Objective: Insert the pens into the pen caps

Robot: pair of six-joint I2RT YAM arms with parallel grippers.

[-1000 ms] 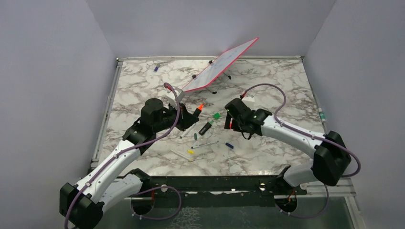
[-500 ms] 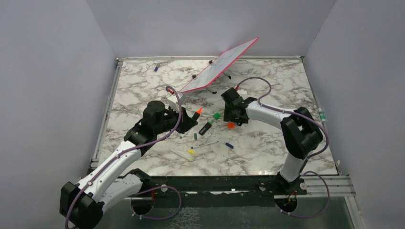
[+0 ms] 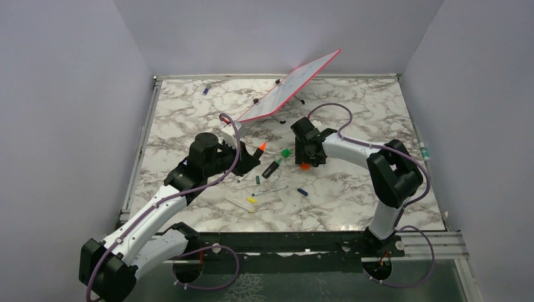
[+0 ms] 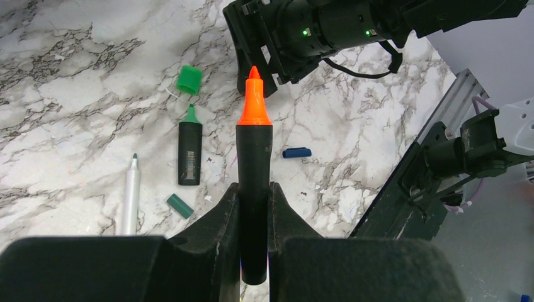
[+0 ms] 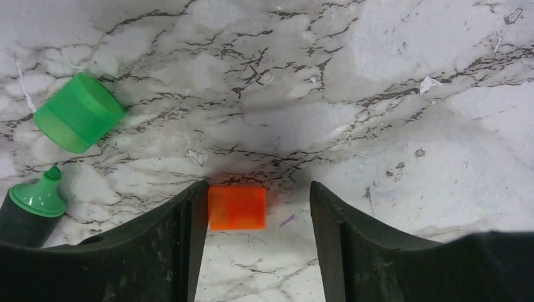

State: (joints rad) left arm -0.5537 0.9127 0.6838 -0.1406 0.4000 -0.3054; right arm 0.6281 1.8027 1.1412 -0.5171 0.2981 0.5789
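Holding orange highlighter [image 4: 254,145] in left gripper [image 4: 254,192]: jaws clamped on black barrel, orange tip pointing up centre of left wrist view. I see right gripper [image 5: 256,189] low over marble table [image 5: 378,94], jaws part open astride orange cap [image 5: 237,207]. Cap touches frame-left finger, clear of other. Green cap [image 5: 79,112] upper left, green highlighter [image 5: 31,211] lower left.

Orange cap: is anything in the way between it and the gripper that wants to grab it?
No, nothing visible. The orange cap lies on the marble right between the open fingers of the right gripper. The green cap sits off to one side, outside them.
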